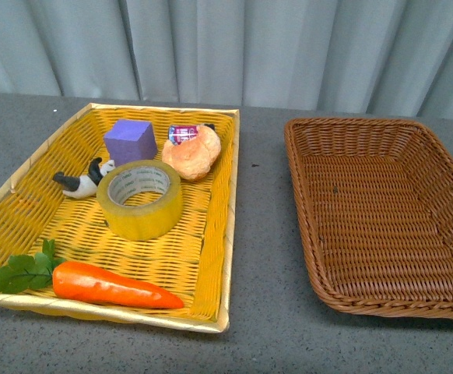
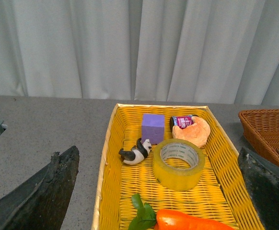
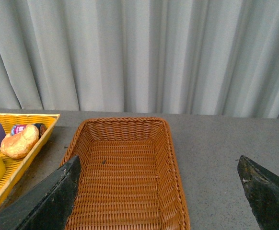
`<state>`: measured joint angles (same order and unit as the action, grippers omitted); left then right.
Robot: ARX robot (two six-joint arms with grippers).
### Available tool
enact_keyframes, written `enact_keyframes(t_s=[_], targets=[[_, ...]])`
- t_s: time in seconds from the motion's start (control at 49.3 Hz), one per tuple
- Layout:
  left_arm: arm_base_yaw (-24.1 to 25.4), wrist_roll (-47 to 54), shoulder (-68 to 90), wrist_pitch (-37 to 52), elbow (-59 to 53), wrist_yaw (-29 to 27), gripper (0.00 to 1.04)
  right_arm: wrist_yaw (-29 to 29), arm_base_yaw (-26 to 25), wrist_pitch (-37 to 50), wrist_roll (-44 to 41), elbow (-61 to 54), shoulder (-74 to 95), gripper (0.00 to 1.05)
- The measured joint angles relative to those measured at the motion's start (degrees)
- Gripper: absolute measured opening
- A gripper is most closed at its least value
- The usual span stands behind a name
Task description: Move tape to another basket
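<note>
The left gripper [image 2: 157,149] hangs above the grey table [image 1: 261,234], tilted forward and down. Its two dark, rough-surfaced fingers [image 2: 48,191] are spread wide with nothing between them. The right gripper [image 3: 158,158] is posed alike, jaws just as wide and holding nothing. Ahead of and below the left gripper, roughly centred between its fingers, the tape [image 2: 178,164] lies flat, hole upward, in the yellow woven tray [image 2: 125,191]. It is a broad, glossy roll of translucent yellowish film around a white printed core. Farther from the gripper than the tape stand a purple block [image 2: 153,125] and an orange, bun-like lump [image 2: 193,132], with a small panda figure [image 2: 135,154] close beside the roll. Nearer the gripper lies a smooth orange carrot [image 2: 192,223]. The basket [image 3: 125,177], dark brown wicker, rectangular with sloped sides, sits below and ahead of the right gripper, apart from the tray.
</note>
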<state>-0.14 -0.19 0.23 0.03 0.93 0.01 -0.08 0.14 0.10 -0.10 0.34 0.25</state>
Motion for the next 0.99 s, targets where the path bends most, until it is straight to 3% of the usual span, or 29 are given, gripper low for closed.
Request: enact_keyframes(t_s=[0.993], targets=[[0.0,0.0,0.0,0.0,0.0,0.0,0.98,0.0,0.0,0.0,0.0,0.0,0.0,0.96]])
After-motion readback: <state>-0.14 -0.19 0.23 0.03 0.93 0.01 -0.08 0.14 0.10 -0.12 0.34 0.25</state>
